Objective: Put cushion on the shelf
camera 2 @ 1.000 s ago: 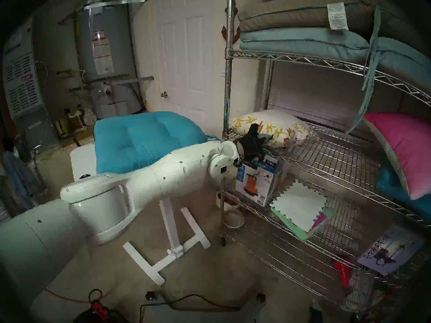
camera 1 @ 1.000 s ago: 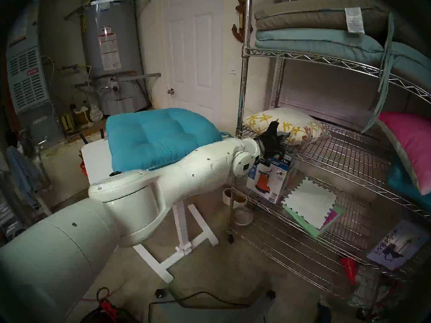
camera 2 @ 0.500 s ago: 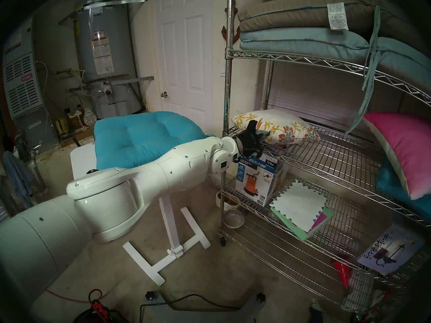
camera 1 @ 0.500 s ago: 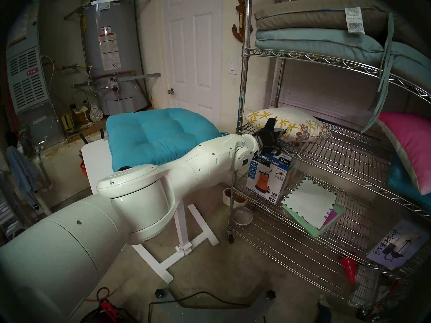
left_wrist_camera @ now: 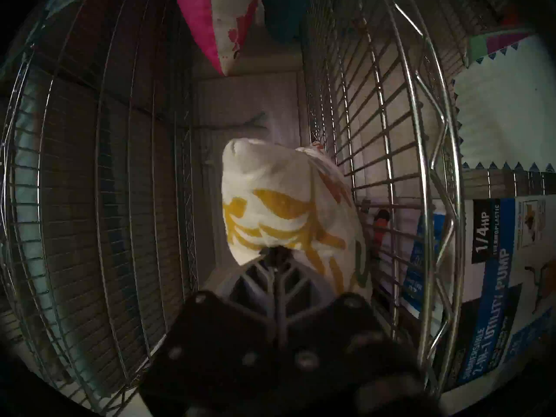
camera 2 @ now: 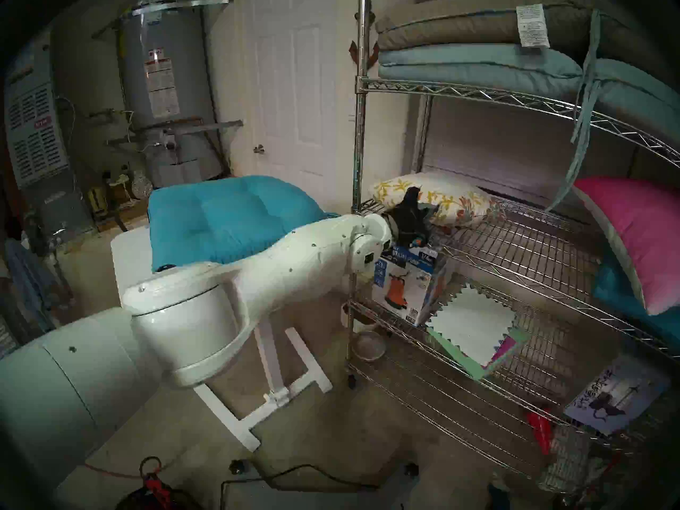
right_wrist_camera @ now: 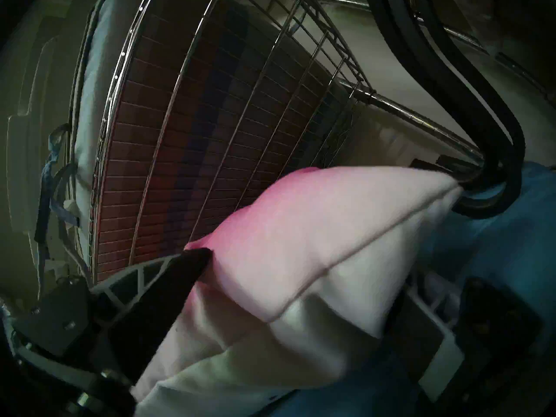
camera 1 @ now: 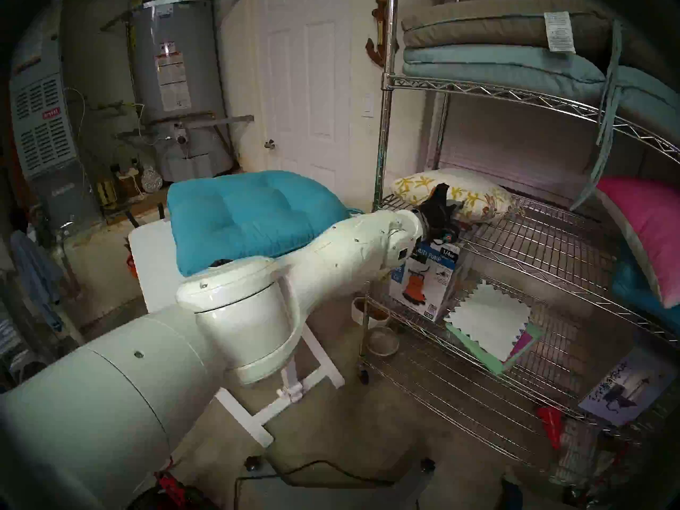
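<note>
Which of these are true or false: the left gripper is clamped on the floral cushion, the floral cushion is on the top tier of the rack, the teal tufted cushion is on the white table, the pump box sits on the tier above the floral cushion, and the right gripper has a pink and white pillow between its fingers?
1. The left gripper is shut on the floral cushion. True.
2. The floral cushion lies on the top tier of the wire shelf. False: it is at a middle tier; folded tan and pale blue pads fill the tier above.
3. The teal tufted cushion rests on the white table. True.
4. The pump box sits above the floral cushion. False: it stands one tier below.
5. The right gripper has the pink-and-white pillow between its fingers. True.
</note>
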`<action>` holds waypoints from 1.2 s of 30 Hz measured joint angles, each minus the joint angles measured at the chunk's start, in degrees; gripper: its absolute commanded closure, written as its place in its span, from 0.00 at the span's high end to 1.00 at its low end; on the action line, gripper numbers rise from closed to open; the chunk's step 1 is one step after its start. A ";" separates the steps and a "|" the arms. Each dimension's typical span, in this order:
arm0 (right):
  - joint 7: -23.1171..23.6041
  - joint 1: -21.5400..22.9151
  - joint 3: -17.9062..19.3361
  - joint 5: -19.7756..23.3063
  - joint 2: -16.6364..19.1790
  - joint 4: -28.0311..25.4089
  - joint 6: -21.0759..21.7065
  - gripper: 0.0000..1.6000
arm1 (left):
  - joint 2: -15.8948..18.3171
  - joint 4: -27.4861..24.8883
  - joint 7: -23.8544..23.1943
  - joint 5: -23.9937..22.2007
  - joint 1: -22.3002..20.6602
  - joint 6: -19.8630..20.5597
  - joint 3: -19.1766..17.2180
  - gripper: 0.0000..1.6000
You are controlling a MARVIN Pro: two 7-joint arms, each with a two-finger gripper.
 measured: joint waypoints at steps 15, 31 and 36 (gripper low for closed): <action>0.00 0.00 0.00 0.00 0.00 0.00 0.00 1.00 | -1.90 4.81 3.59 -0.44 -0.17 -1.93 -0.93 0.76; 0.00 -0.02 0.00 0.01 0.00 0.00 0.02 1.00 | 0.07 3.39 12.64 2.17 0.89 -6.31 0.04 1.00; 0.00 -0.02 0.00 0.01 0.00 0.00 0.02 1.00 | 1.31 1.71 15.77 3.59 1.87 -7.63 0.96 1.00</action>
